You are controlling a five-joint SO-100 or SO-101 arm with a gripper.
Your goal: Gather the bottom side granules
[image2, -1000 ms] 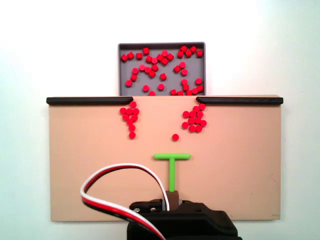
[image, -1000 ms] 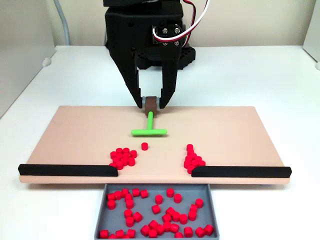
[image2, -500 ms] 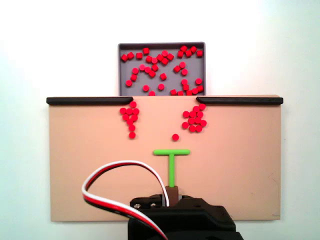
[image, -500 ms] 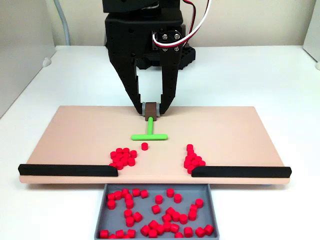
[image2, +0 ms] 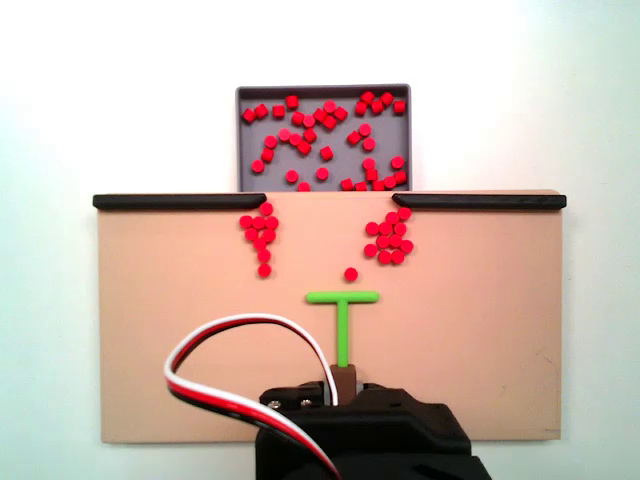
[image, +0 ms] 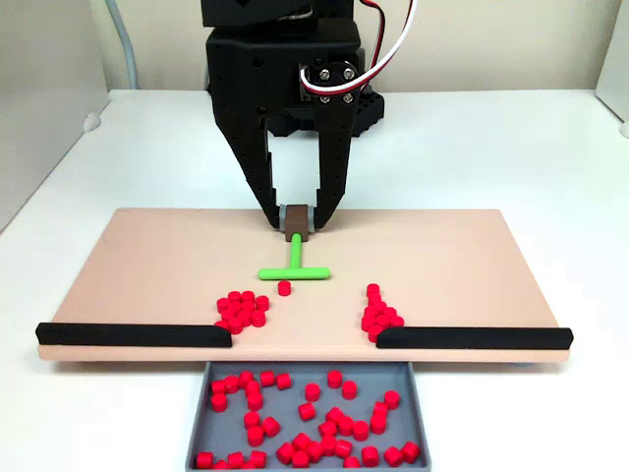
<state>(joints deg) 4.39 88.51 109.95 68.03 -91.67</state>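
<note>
Red granules lie on the tan board (image: 147, 265) in two heaps, one (image: 242, 309) left and one (image: 379, 315) right in a fixed view; these heaps (image2: 260, 235) (image2: 389, 236) show in the other too. A single granule (image: 284, 288) (image2: 350, 274) sits just ahead of the green T-shaped stick (image: 294, 267) (image2: 342, 320). My black gripper (image: 295, 221) is shut on the brown block at the stick's stem end, which also shows in the other fixed view (image2: 343, 381). The stick's crossbar rests close to the single granule.
A grey tray (image: 200, 413) (image2: 241, 140) holding several more red granules sits below the board's open gap. Two long black strips (image: 133, 334) (image: 472, 337) line the board's edge on either side of that gap. Red, white and black wires (image2: 230, 345) loop over the arm.
The gripper has pushed the green stick toward the tray edge, so its crossbar now sits nearer the single granule. The granules have not moved.
</note>
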